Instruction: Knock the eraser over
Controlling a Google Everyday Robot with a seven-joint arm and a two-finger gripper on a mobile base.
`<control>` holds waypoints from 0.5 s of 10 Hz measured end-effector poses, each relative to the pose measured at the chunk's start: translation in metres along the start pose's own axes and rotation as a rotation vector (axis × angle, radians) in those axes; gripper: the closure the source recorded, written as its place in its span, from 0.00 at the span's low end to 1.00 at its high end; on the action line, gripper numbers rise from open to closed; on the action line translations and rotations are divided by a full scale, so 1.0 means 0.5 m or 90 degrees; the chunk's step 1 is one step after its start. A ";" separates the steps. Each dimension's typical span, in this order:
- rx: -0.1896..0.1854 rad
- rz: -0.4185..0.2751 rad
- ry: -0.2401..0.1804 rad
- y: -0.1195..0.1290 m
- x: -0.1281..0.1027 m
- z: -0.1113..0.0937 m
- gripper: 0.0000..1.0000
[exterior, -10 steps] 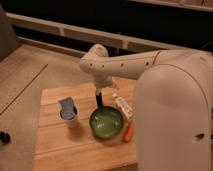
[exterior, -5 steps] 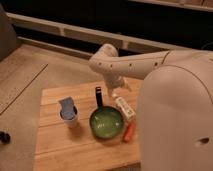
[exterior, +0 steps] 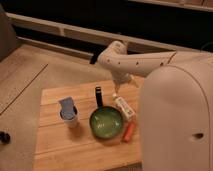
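The eraser is a narrow black block standing upright on the wooden table, just behind the green bowl. My gripper hangs from the white arm, to the right of the eraser and a short gap away from it, above the white packet. It holds nothing that I can see.
A white cup stands left of the bowl. An orange object lies at the bowl's right, beside the packet. My large white body covers the table's right side. Bare floor lies to the left.
The arm has swung right, away from the eraser. The eraser still stands upright in the same spot.
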 end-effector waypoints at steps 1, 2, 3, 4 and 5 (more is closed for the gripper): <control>-0.007 -0.004 -0.005 0.000 -0.016 0.008 0.35; -0.010 -0.005 -0.007 0.000 -0.023 0.011 0.35; -0.010 -0.005 -0.007 0.000 -0.023 0.011 0.35; -0.010 -0.005 -0.007 0.000 -0.022 0.012 0.35; -0.010 -0.006 -0.005 0.001 -0.020 0.013 0.35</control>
